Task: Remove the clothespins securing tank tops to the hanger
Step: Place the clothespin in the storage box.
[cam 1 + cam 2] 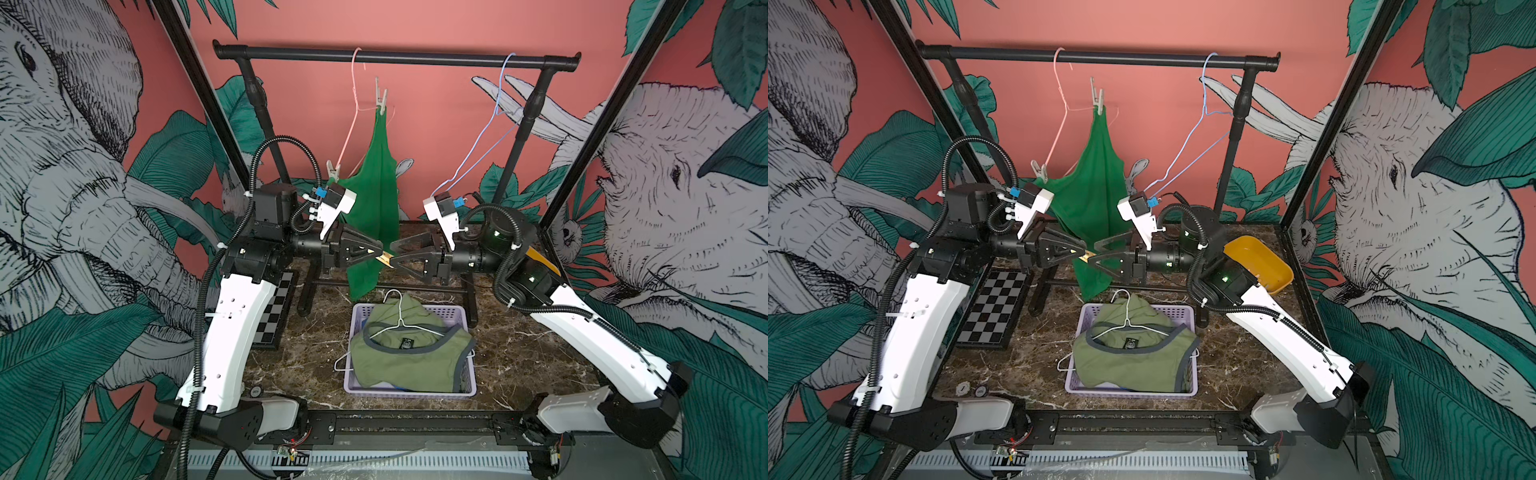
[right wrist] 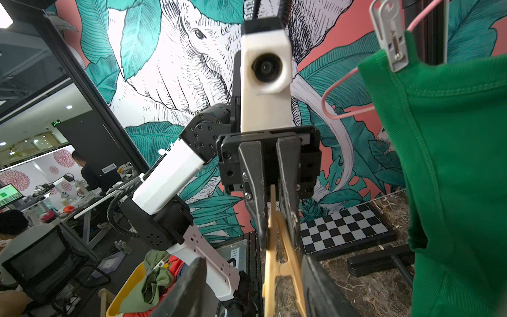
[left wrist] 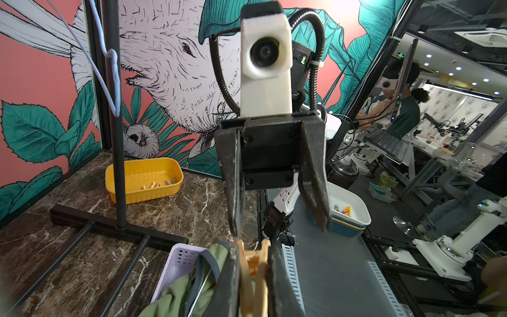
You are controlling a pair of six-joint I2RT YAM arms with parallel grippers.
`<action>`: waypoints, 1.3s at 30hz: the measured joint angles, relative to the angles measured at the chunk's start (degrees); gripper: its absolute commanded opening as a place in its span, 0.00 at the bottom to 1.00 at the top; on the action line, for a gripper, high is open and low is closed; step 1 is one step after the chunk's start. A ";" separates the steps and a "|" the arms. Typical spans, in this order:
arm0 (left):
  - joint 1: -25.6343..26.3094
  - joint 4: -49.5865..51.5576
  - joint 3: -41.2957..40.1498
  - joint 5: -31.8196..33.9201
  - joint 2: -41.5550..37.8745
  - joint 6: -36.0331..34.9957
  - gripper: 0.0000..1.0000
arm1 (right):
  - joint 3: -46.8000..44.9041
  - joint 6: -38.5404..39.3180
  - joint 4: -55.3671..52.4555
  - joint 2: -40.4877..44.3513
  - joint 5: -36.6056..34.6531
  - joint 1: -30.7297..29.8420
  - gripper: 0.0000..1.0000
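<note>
Passing a tan clothespin (image 2: 282,269): left end effector (image 2: 278,233) pinches it tight, right end effector (image 3: 279,229) gapes around it from three o'clock; an early release could drop it.

No legible writing in any view
The dark rectangular label (image 1: 407,344) at the neck of the olive tank top (image 1: 415,365) carries a pale emblem too small to read. The green lit sign (image 3: 400,55) and the green monitor screen (image 2: 9,195) in the room behind are too blurred.
</note>
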State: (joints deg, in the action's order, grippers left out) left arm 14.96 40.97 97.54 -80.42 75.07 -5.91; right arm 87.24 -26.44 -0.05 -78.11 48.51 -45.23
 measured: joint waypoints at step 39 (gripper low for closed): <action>0.44 -6.64 -2.99 -4.55 -0.90 6.29 0.71 | 1.66 5.66 -7.19 -2.40 -4.63 -1.77 0.00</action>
State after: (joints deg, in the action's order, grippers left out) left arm 15.40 34.33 94.54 -84.97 74.17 0.38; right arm 88.90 -20.78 -7.25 -80.51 43.88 -47.00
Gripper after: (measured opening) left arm 0.680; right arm 0.206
